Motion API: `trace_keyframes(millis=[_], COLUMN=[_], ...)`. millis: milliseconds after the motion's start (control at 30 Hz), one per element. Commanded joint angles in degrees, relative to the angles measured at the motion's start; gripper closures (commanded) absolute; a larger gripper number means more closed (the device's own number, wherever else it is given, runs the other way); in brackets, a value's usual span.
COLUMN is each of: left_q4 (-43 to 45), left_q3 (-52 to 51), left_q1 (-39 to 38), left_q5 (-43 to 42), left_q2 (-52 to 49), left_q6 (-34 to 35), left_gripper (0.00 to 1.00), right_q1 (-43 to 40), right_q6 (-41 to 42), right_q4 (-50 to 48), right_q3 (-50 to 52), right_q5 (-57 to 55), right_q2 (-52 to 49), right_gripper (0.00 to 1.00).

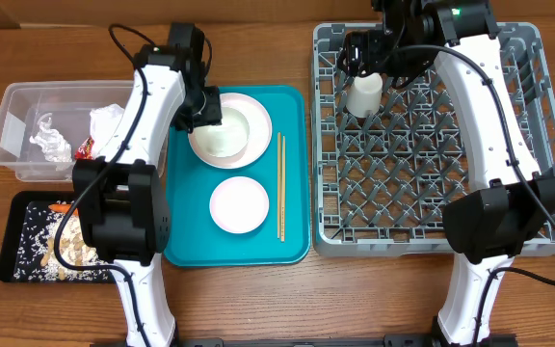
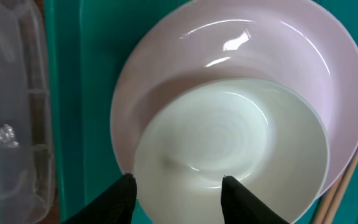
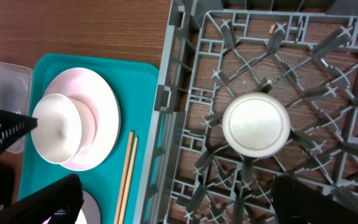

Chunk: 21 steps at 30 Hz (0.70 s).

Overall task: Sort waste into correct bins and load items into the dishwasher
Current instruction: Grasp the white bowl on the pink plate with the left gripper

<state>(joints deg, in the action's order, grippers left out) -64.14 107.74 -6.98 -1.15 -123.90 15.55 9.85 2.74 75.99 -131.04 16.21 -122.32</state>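
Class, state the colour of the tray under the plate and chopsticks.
The rectangular tray is teal; overhead view shows it best.

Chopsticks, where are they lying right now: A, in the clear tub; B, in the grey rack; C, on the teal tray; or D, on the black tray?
C: the chopsticks lie side by side on the teal tray, just right of the plate and outside the rack.
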Motion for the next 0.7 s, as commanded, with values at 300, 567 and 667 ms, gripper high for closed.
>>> trace_keyframes(millis=[300,567,667], left_q4=[-1.77,0.00,1.53], left_q3=[-0.11,-2.32,-4.87], left_q1=[0.68,0.55,0.55], left_q5=[5.73,3.02,2.99], left_q2=[-0.87,-1.44,-1.44], left_q6=[0.79,1.25,1.42], left_gripper=[0.53,0.55,0.55], right_q1=[0.11,0.11,0.11], right_q6=[-0.22,-0.22,-0.20], right_q4=[0.02,0.90,0.90], right_q3=[-0.92,-0.92,-0.92], right_q5=[-2.29,-2.89,-3.30], right_q2=[0.46,0.46,0.46], right_gripper=[0.00,0.00,0.00])
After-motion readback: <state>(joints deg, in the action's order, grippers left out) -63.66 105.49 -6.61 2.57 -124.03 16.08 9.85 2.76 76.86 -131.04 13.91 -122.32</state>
